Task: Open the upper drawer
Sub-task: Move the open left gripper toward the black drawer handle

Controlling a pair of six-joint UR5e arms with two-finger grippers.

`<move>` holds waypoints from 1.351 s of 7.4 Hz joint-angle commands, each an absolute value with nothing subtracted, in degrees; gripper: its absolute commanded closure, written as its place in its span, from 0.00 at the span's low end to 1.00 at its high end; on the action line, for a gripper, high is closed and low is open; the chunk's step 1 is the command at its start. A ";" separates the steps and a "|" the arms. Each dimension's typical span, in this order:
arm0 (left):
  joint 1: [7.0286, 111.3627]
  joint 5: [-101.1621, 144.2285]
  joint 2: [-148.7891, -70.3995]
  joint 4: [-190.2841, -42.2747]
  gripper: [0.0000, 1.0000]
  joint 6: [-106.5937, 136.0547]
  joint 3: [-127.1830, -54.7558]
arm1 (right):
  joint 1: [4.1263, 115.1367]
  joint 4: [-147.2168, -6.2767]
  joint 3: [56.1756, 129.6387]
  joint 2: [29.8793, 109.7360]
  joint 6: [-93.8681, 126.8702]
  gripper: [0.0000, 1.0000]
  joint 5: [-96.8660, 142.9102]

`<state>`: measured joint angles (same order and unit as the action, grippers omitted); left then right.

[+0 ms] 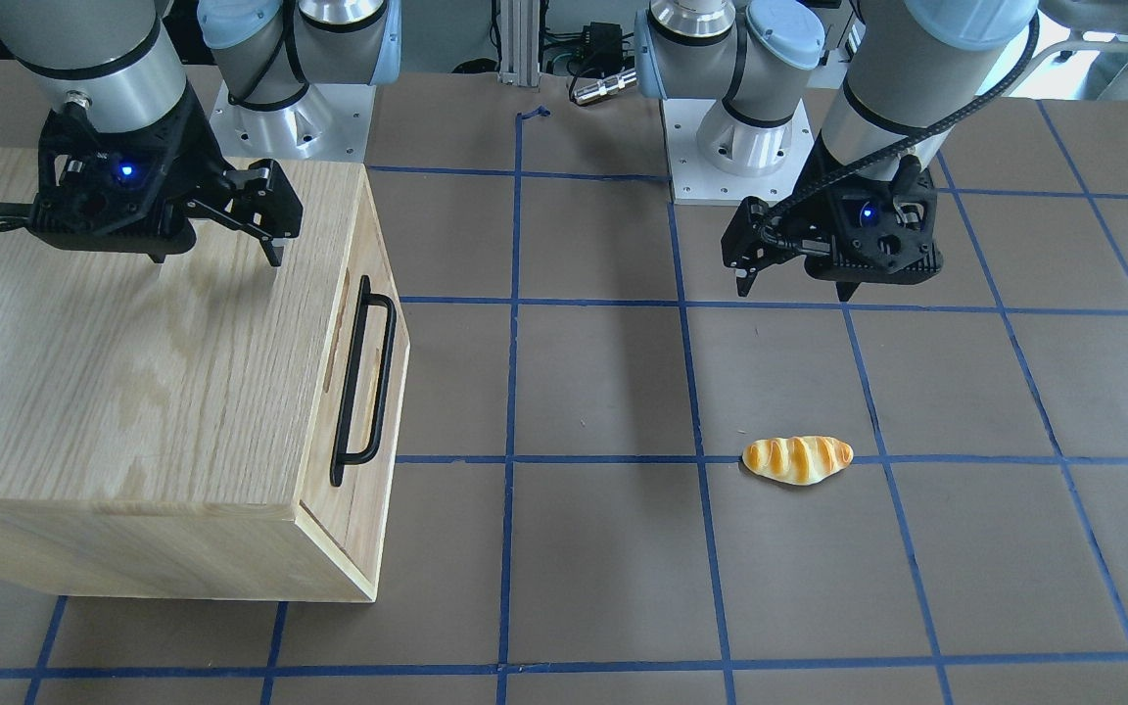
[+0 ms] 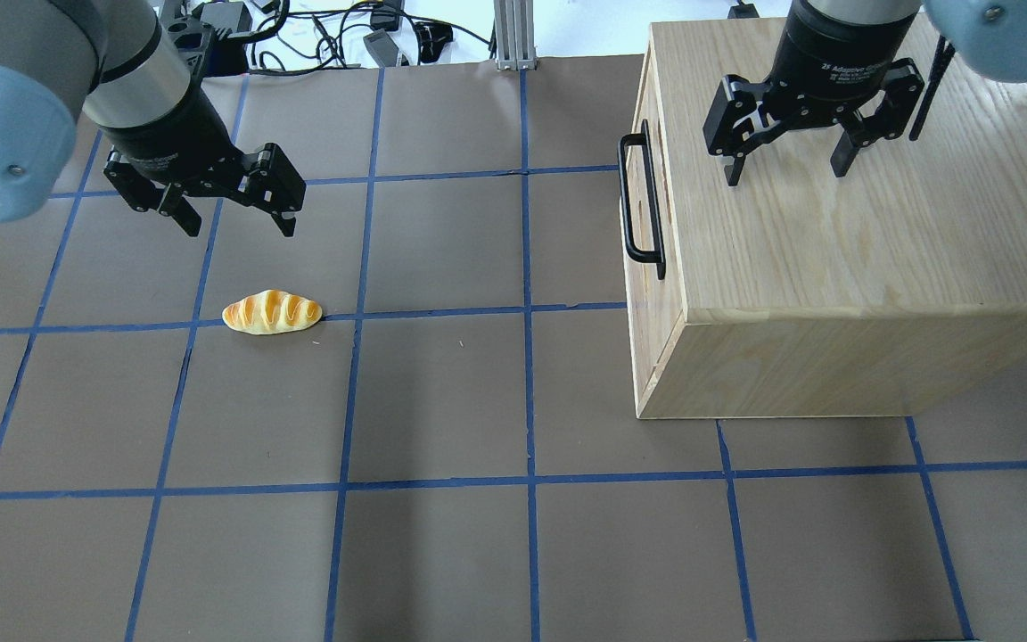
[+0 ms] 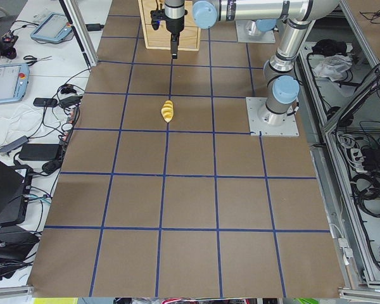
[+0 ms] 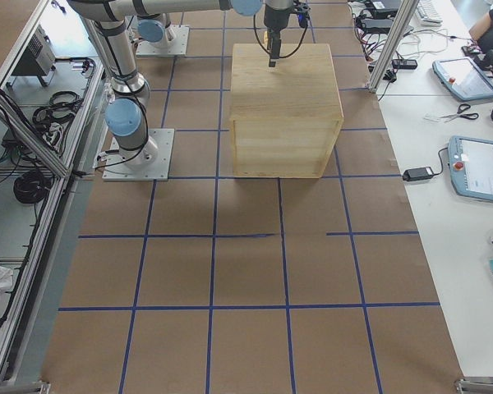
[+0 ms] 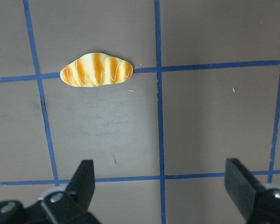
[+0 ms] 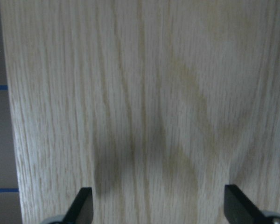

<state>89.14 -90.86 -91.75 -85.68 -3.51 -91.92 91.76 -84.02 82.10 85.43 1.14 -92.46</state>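
Observation:
The light-oak cabinet (image 1: 84, 372) stands on the robot's right side of the table. Its upper drawer (image 1: 356, 392) is pushed in flush, and its long black bar handle (image 1: 380, 377) faces the table's middle. The handle also shows in the overhead view (image 2: 641, 201). My right gripper (image 2: 785, 174) is open and empty. It hovers over the cabinet top (image 6: 144, 102), behind the handle and apart from it. My left gripper (image 2: 240, 227) is open and empty above the table, far from the cabinet.
A toy bread roll (image 2: 271, 312) lies on the brown mat with blue tape lines, just in front of my left gripper; it also shows in the left wrist view (image 5: 96, 69). The arm bases (image 1: 750, 157) stand at the mat's robot-side edge.

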 commanded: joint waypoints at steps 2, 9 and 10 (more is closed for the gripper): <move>91.04 -86.58 -92.20 -84.91 0.00 -2.03 -91.49 | 91.76 -84.02 82.09 85.43 1.14 0.00 -92.46; 98.77 -77.08 -98.78 -72.79 0.00 5.87 -91.14 | 91.76 -84.02 82.09 85.43 1.14 0.00 -92.46; 100.18 -76.73 -100.01 -70.95 0.00 7.63 -91.06 | 91.76 -84.02 82.09 85.43 1.06 0.00 -92.46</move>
<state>98.35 -77.53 -98.49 -73.39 5.55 -91.16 91.76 -84.02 82.10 85.43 1.12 -92.46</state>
